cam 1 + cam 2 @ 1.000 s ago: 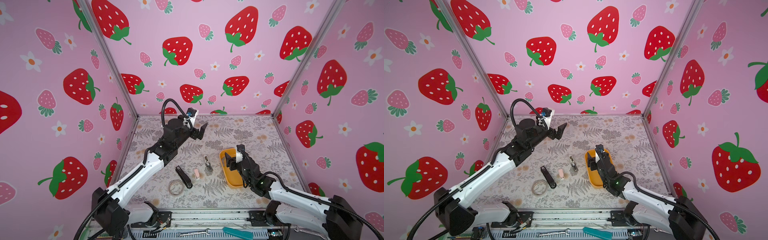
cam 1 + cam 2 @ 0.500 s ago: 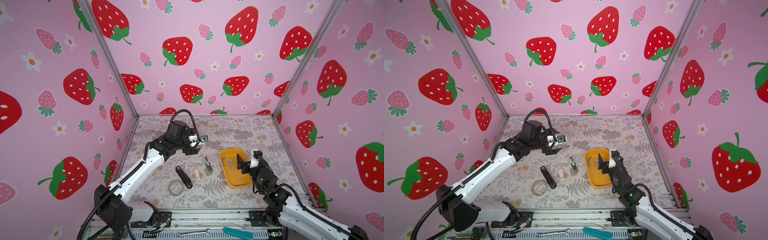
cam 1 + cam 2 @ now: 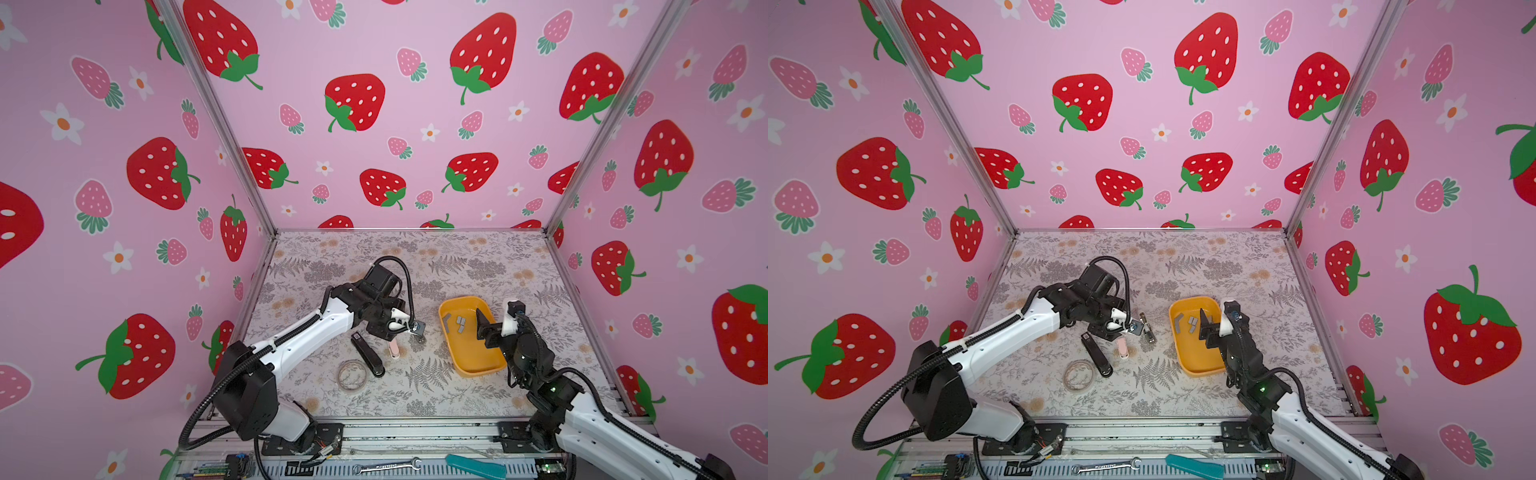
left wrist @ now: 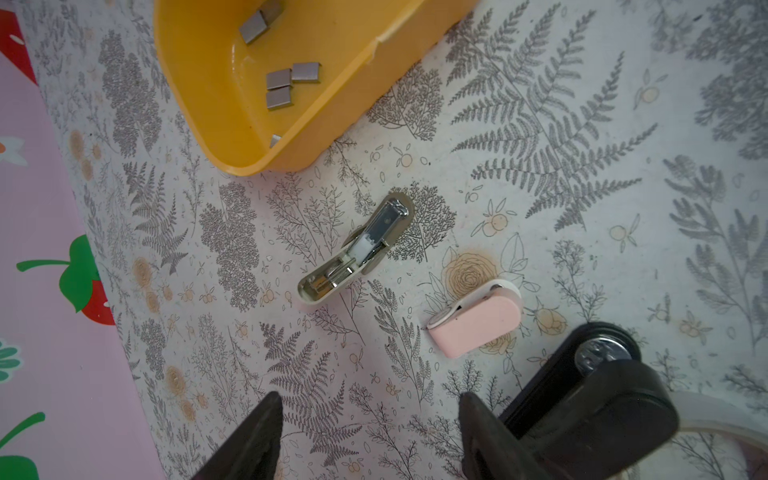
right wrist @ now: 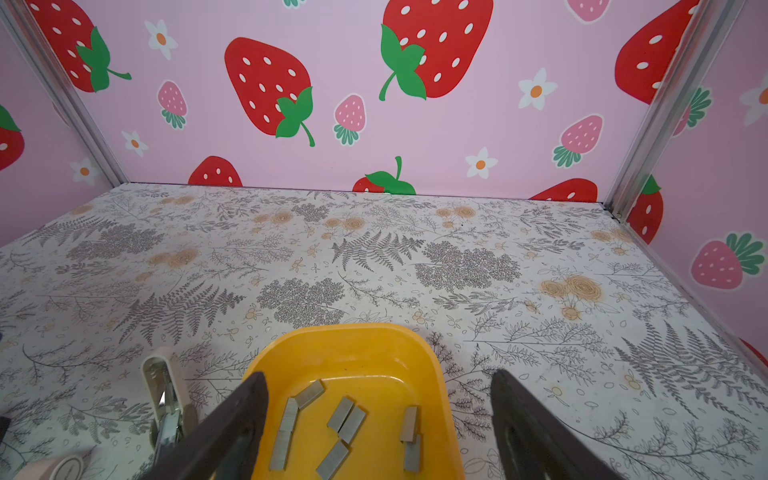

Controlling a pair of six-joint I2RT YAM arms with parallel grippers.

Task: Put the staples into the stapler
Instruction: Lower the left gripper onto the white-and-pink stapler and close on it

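**Item:** staples [image 5: 345, 419], several short grey strips lying loose in the yellow tray [image 5: 353, 338].
**Location:** just below and between the jaws of your right end effector [image 5: 378, 376], which is wide open and empty.
**Long axes:** mostly parallel to the jaw faces, so closing would likely pinch a strip across its width.
**Nearer arm:** right.

**Item:** opened stapler [image 4: 357, 253], on the table [image 4: 582, 208] just ahead of your left end effector [image 4: 370, 399], whose jaws are apart and hold nothing. The stapler's channel lies skewed to that jaw line.
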